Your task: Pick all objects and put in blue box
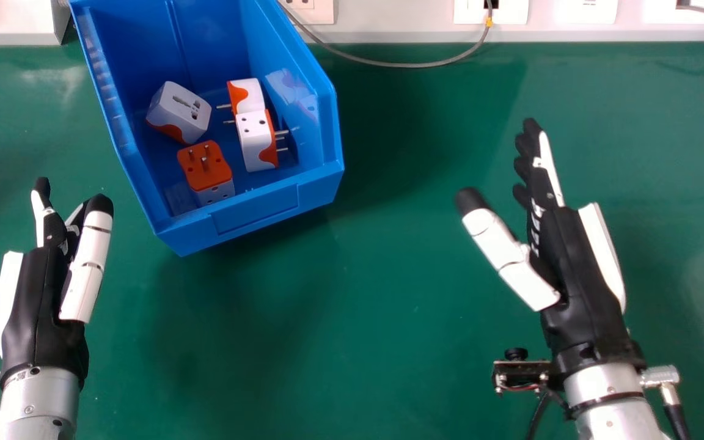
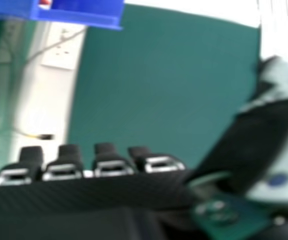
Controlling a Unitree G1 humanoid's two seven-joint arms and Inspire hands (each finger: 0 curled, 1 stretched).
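Head view: the blue storage bin (image 1: 248, 211) could get nudged askew—a hand swinging too low past its rim would do it. To the bin's right, the right hand (image 1: 578, 275) is spread wide, empty, touching nothing. To its left, the left hand (image 1: 37, 305) is straight-fingered but narrower—also empty. Inside the bin lie four white-and-orange plug adapters (image 1: 257, 143).

Smooth green tabletop (image 1: 388, 305): spread across my head view.
Thin grey cable (image 1: 413, 65): looped at the far edge.
White rectangular socket plates (image 1: 324, 13): lined up beyond, I see.
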